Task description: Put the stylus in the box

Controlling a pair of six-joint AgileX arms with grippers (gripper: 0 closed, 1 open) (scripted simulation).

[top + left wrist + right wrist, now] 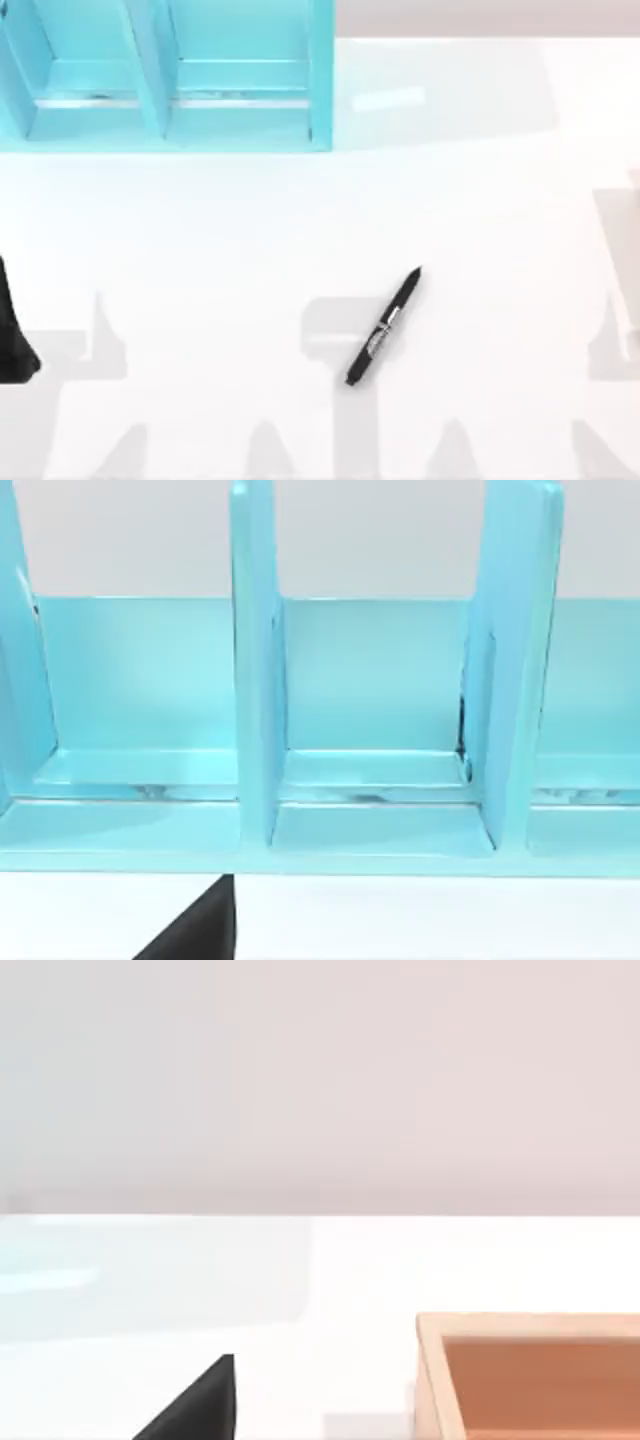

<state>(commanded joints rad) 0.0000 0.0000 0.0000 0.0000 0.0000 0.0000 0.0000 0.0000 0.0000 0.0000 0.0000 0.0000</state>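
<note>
Stylus (384, 328), slim and black with a silver-grey band at mid-body, is seen lying slantwise on the white surface (200, 250), well apart from the turquoise box (322, 80) and untouched. The box's compartments are seen empty. Whether either claw is spread or pressed together cannot be told. A wooden tray (430, 1380) is seen from the right wrist.
</note>
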